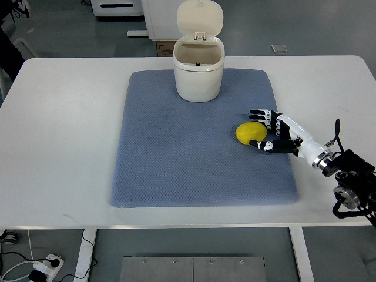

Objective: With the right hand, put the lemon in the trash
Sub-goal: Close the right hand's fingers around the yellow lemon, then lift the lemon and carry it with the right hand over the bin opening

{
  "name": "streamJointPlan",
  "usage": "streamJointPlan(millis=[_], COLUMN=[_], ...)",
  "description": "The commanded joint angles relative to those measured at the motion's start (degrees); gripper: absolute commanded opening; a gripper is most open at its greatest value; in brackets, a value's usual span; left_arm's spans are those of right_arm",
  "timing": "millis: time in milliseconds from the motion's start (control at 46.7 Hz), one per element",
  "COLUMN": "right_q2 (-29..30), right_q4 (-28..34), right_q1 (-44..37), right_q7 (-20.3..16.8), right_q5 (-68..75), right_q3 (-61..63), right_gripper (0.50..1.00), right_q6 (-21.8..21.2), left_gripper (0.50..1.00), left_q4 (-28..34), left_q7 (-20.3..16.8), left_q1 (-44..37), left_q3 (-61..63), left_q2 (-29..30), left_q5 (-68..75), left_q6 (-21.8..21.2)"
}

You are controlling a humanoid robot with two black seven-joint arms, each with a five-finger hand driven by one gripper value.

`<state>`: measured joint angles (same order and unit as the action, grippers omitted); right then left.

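Right hand (281, 133) fingers (260, 113) spread beside lemon (251, 133) on blue mat (176, 164); trash bin (198, 73) lid open.

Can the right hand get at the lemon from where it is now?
Probably yes: the right hand is right beside the lemon on the blue mat, fingers spread on either side, nothing between them.

One lemon (251, 133), one trash bin (198, 76), one mat (176, 158) — one hand (276, 131).

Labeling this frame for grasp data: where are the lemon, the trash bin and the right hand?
lemon (249, 133), top view, middle of peel.
trash bin (198, 82), top view, front wall.
right hand (285, 134), top view, palm.
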<state>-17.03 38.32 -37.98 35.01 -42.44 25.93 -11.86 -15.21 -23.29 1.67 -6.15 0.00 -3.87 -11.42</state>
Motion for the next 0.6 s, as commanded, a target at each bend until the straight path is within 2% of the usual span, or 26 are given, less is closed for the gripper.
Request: streamJointPlan(millis=[0, 86, 578], right_q2=[-0.11, -0.20, -2.92], right_q4=[0.00, 0.09, 0.79], right_q1=[-0.08, -0.16, -5.26], right_q7=[-0.01, -0.01, -0.01], right_q5=[-0.01, 0.08, 2.28], right_q3=[0.00, 0.00, 1.14], right_gripper=[0.632, 0.500, 0.500], right_q6=[-0.09, -0.09, -0.18], left_gripper=[1.000, 1.000, 1.000], left_q4=[0.00, 0.00, 0.00], left_q7=[0.00, 0.00, 0.00], left_q1=[0.00, 0.00, 0.00], left_q3=[0.00, 0.00, 0.00], left_q2=[0.00, 0.00, 0.00], left_q5=[0.00, 0.00, 0.00], left_q6=[-0.01, -0.01, 0.08])
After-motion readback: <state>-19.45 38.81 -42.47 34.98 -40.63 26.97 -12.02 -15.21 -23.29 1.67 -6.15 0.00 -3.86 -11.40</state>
